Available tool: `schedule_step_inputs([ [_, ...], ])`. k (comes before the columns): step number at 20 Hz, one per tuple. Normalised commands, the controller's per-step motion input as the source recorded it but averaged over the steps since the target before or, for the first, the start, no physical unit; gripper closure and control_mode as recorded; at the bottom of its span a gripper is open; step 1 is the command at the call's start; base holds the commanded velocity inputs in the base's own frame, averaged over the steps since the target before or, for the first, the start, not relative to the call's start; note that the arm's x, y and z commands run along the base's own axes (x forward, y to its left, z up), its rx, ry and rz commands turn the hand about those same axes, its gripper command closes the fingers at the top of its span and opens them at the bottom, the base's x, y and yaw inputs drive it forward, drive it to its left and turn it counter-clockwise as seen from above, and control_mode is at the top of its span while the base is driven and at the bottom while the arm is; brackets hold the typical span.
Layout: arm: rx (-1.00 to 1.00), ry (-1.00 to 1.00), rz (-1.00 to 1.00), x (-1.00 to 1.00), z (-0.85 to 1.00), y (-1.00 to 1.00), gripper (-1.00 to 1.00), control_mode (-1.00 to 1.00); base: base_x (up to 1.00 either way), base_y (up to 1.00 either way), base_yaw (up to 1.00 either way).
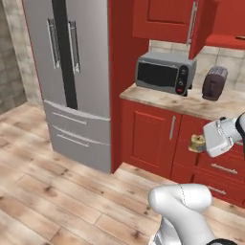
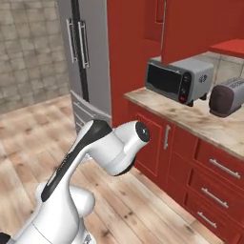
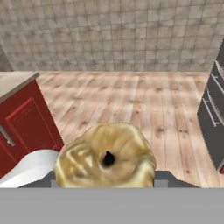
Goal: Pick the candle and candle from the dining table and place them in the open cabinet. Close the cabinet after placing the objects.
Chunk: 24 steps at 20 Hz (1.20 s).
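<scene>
On the left we see a tall grey metal fridge (image 1: 72,81). Next comes a grey box microwave (image 1: 165,72) and a dark rounded toaster (image 1: 214,83) on the beige stone bench (image 1: 191,103) over red cupboards (image 1: 158,141). Further right, our pincer (image 1: 200,143) pinches the small squat brass-gold candle (image 1: 195,143) in the air, in front of the red cupboards. From the hand, the candle (image 3: 106,156) sits right between the tips, close up, with its dark wick hole facing us.
</scene>
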Motion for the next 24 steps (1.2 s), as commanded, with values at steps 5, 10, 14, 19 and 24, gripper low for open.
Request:
schedule_step_inputs([
  [5, 0.0, 0.0, 0.0, 0.0, 0.0, 0.0, 1.0, 1.0, 0.43, 0.16, -0.51],
  [10, 0.0, 0.0, 0.0, 0.0, 0.0, 0.0, 1.0, 1.0, 0.53, 0.01, -0.24],
  [14, 0.0, 0.0, 0.0, 0.0, 0.0, 0.0, 1.0, 1.0, 0.58, -0.07, -0.09],
  [19, 0.0, 0.0, 0.0, 0.0, 0.0, 0.0, 1.0, 1.0, 0.56, -0.18, -0.04],
  [24, 0.0, 0.0, 0.0, 0.0, 0.0, 0.0, 1.0, 1.0, 0.42, -0.18, -0.24],
])
